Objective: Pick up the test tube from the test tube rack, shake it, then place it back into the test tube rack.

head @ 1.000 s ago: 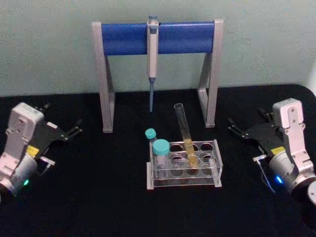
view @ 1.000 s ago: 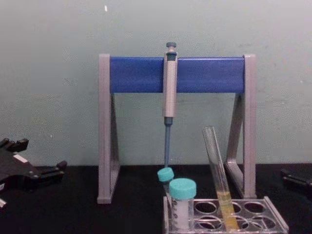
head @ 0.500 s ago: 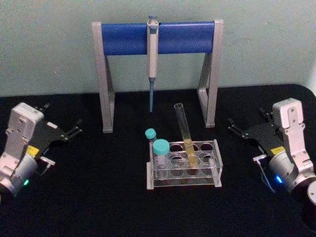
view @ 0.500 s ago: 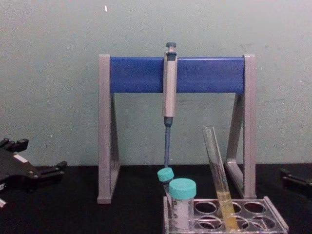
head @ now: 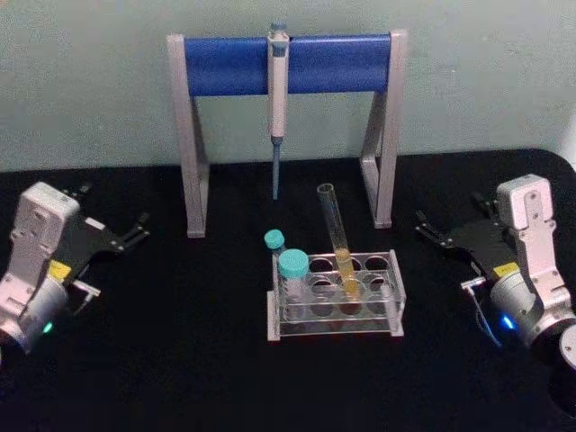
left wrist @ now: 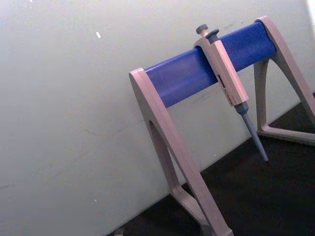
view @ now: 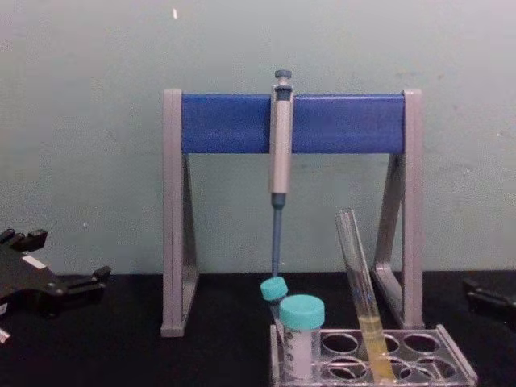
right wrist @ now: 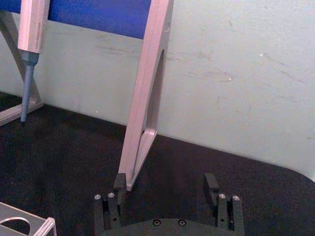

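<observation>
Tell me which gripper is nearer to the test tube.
The right gripper, though neither touches it. It sits open off the right side of the test tube, while the left gripper, also open, is farther off on its left.

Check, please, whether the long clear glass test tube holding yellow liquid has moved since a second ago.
No. The test tube leans in the same hole of the clear plastic rack, its rim equally near the right leg of the grey-and-blue pipette stand.

Lying open: bare bench (head: 180, 324) on both sides of test tube rack (head: 335, 306). Crowding tilted test tube (head: 337, 236): two teal-capped tubes (head: 291, 274) just left; pipette stand (head: 284, 126) and hanging pipette (head: 277, 99) behind.
</observation>
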{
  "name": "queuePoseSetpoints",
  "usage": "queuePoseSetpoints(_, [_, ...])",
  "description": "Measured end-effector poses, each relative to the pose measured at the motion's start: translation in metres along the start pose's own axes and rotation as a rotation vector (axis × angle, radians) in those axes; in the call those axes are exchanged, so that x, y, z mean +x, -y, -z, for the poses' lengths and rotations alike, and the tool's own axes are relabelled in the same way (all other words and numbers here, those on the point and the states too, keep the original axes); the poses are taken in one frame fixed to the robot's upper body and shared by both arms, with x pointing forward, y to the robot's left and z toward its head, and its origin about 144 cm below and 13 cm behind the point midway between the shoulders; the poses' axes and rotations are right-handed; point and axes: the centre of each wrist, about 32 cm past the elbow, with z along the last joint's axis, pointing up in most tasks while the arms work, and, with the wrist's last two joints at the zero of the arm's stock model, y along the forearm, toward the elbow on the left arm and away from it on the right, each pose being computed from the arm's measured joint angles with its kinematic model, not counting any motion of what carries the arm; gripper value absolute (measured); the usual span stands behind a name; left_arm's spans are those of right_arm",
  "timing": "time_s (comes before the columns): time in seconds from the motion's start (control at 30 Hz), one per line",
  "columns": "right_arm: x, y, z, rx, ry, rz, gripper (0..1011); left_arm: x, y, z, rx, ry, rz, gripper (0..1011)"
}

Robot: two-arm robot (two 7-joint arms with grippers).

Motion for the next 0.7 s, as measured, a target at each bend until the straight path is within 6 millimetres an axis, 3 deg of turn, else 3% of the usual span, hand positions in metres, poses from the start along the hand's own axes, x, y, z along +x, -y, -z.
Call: queuePoseSetpoints(0.7, [0.0000,0.0000,0.0000,0.000,0.000,0.000,1000,0.0000,0.0000,0.0000,0.000,0.000,0.000,1001])
